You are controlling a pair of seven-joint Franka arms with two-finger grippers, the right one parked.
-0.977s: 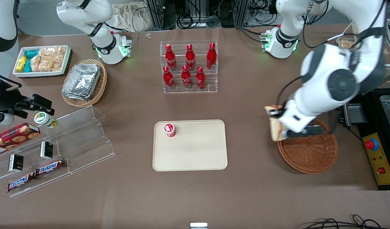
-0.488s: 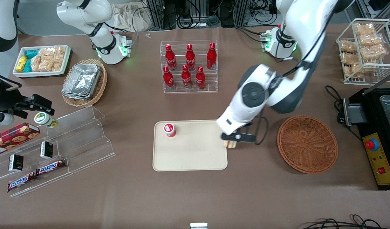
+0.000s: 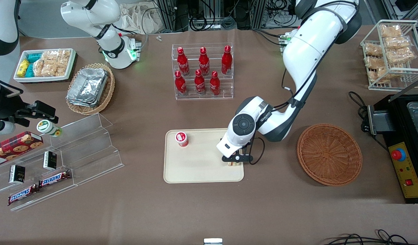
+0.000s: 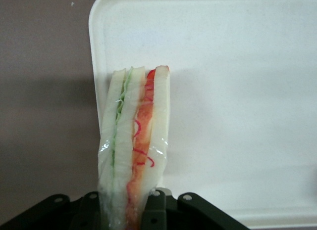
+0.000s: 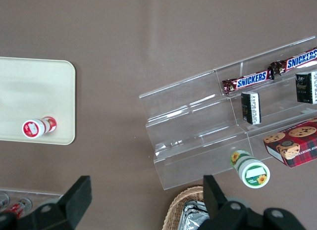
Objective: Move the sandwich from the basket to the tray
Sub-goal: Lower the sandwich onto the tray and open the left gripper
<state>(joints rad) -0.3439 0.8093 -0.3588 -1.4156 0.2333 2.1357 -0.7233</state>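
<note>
Pale-bread sandwich point(image 4: 132, 146), red filling, claw point(image 3: 234, 162) gripping

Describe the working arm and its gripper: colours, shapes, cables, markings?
The left arm is glossy white with dark grey joint bands and a round grey wrist cap. A black cable loops by the wrist. The gripper is black; green lights glow at the base.

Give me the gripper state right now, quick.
Left gripper: shut on the sandwich, holding it over the tray at the corner nearest the basket.
</note>
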